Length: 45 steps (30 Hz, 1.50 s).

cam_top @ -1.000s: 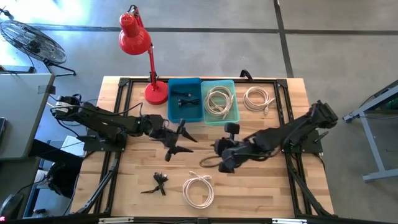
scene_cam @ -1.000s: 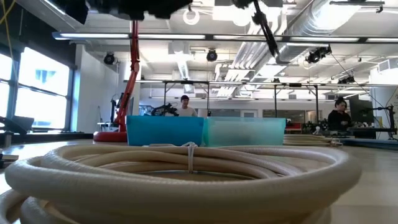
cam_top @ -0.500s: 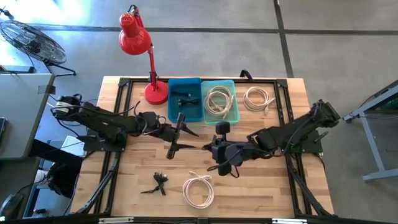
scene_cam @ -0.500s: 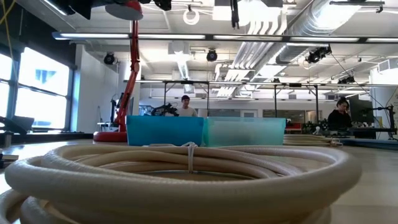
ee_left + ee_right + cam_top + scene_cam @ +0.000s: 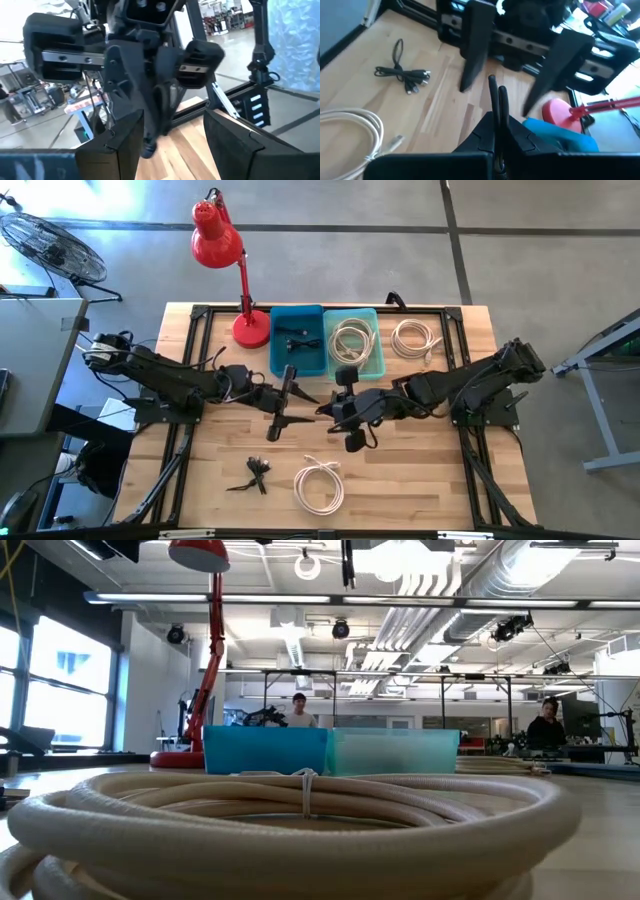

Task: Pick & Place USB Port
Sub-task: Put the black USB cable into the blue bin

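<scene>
My right gripper [image 5: 323, 408] is above the middle of the table, shut on a thin black USB cable [image 5: 493, 97]. It faces my left gripper [image 5: 282, 402], which is open and empty; its two fingers [image 5: 475, 45] stand apart just in front of the cable. In the left wrist view the right gripper [image 5: 160, 100] shows between the left fingers, and the cable [image 5: 152, 131] hangs below it. The cable also shows at the top of the low view [image 5: 347, 565]. A second black cable [image 5: 255, 473] lies on the table near the front. My right gripper pinches the black cable between its two shut fingers, and two thin strands [image 5: 496, 102] stick out past the fingertips. The fingers slant down and point toward the table's left. The cable is lifted clear of the table, with part of it hanging below the gripper [image 5: 149, 145].
A blue bin [image 5: 297, 340] with a black cable and a teal bin [image 5: 372, 358] with a white coil stand at the back. A red lamp [image 5: 250, 328] stands to their left, a white coil [image 5: 415, 338] to their right, and another white coil [image 5: 320, 487] at the front.
My right gripper has carried the black cable toward the table's left edge and upward, close to my left gripper. The cable stays clear of the table. My left gripper has stayed open in about the same place.
</scene>
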Tool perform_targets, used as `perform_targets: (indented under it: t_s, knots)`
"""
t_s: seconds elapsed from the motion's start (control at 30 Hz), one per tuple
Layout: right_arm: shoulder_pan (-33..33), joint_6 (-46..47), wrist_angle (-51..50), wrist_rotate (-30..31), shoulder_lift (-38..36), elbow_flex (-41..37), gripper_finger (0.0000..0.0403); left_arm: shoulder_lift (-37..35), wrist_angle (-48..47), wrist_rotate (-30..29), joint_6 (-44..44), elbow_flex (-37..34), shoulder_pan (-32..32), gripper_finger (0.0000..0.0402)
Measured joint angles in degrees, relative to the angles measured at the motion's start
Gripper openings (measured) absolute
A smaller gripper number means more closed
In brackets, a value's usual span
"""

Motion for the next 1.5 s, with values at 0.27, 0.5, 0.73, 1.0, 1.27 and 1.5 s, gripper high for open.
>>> perform_targets:
  t_s: [0.27, 0.5, 0.73, 1.0, 1.27, 1.5]
  knots:
    - [-1.6, -1.2, 0.4, -2.1, 0.0, 0.0, 0.0002, 0.0, 1.5, -2.1, 0.0, 0.0, 0.0, 0.0201]
    - [-3.2, -2.0, 0.5, -3.2, 0.0, 0.0, 0.0002, 0.0, 1.6, -3.2, 0.0, 0.0, 0.0, 0.0201]
    - [-4.5, -2.0, 0.4, -5.9, 0.0, 0.0, 0.0002, 0.0, 1.9, -6.0, 1.0, 0.0, 0.0, 0.0198]
    - [-4.6, -2.0, 1.1, -6.3, 0.0, -0.7, 0.0002, 0.0, 1.9, -9.7, 3.7, 0.0, 0.0, 0.0155]
    - [-6.2, -1.2, 2.9, -6.9, 0.0, -3.3, 0.0006, 0.0, -0.3, -10.2, 6.7, -0.1, 0.0, 0.0019]
    - [-6.5, 0.5, 2.6, -7.2, 0.1, -3.4, 0.0060, 0.0, -1.5, -12.2, 7.6, -0.1, 0.0, 0.0007]
